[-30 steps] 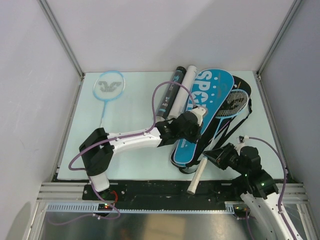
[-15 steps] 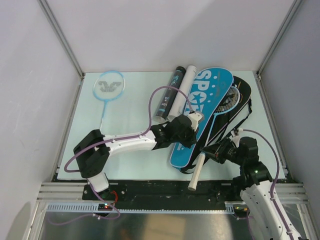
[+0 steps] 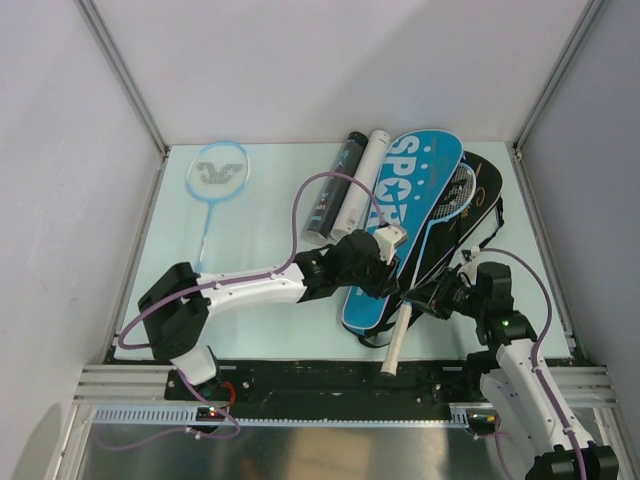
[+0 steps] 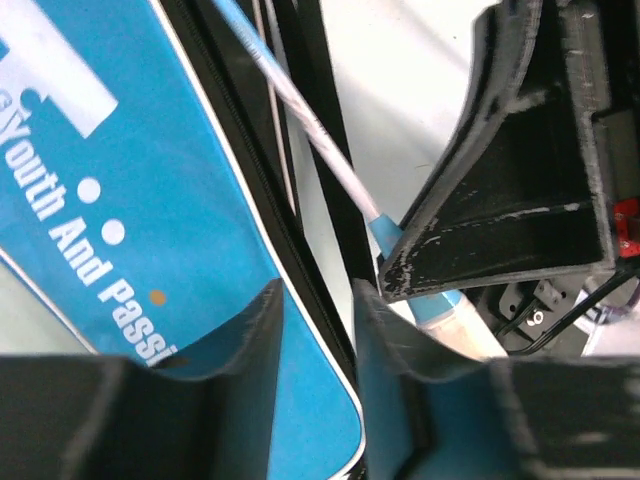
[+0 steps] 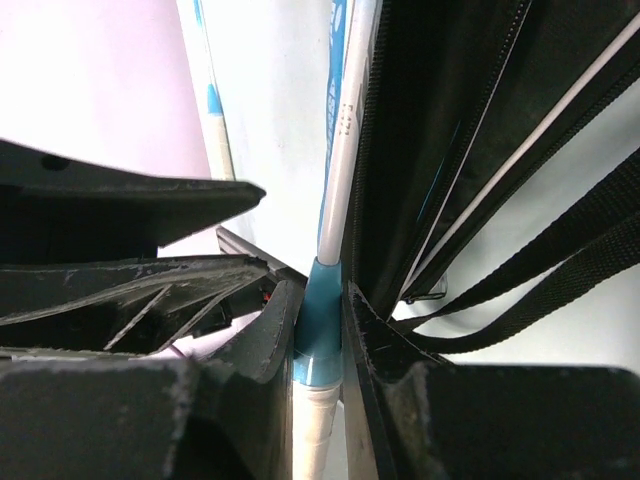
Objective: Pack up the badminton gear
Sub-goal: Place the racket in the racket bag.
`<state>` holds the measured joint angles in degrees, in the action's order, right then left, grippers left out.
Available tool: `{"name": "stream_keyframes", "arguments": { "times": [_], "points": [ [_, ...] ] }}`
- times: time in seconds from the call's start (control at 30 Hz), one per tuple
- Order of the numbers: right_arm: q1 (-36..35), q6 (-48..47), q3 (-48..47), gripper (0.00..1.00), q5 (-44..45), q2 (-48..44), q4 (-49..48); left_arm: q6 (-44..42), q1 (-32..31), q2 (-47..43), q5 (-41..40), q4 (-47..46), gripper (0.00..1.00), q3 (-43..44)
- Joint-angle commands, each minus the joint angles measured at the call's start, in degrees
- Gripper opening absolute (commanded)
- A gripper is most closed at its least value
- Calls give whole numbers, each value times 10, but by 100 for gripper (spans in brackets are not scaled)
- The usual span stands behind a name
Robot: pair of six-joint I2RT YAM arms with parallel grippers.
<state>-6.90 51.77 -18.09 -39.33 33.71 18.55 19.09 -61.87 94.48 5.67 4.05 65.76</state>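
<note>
**A:** The right gripper (image 5: 320, 320) is clamped on the racket (image 3: 394, 345), right where the shaft meets the handle. The handle pokes toward the near edge of the table (image 3: 250, 235).

**B:** And the head?

**A:** It lies on the black bag (image 3: 487, 188), partly tucked under the blue bag (image 3: 415, 200). The long axis runs from the near edge toward the far right corner.

**B:** Left gripper (image 4: 318, 320)?

**A:** Narrowly parted, astride the blue bag's right rim, just left of the shaft. The right arm has the racket, so I'd expect a push along that axis, deeper in.
</note>
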Motion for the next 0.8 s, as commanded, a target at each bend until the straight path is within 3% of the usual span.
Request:
{"name": "stream_keyframes", "arguments": {
  "times": [0.0,0.13,0.37,0.67,0.77],
  "points": [
    [1,-54,-10,0,-26,-25,-42,-24,-6,-40,-56,-4,45,-17],
    [1,-49,-8,0,-18,-47,-38,-33,-20,-34,-88,-4,58,-20],
    [1,-34,-4,0,-19,-43,-54,-43,-45,7,-145,-8,67,-14],
    [0,-23,-2,0,-23,-56,-54,-54,-47,47,-192,-9,65,2],
    [0,-16,-2,0,-22,-66,-53,-56,-47,52,-200,-9,56,5]
  ]
}}
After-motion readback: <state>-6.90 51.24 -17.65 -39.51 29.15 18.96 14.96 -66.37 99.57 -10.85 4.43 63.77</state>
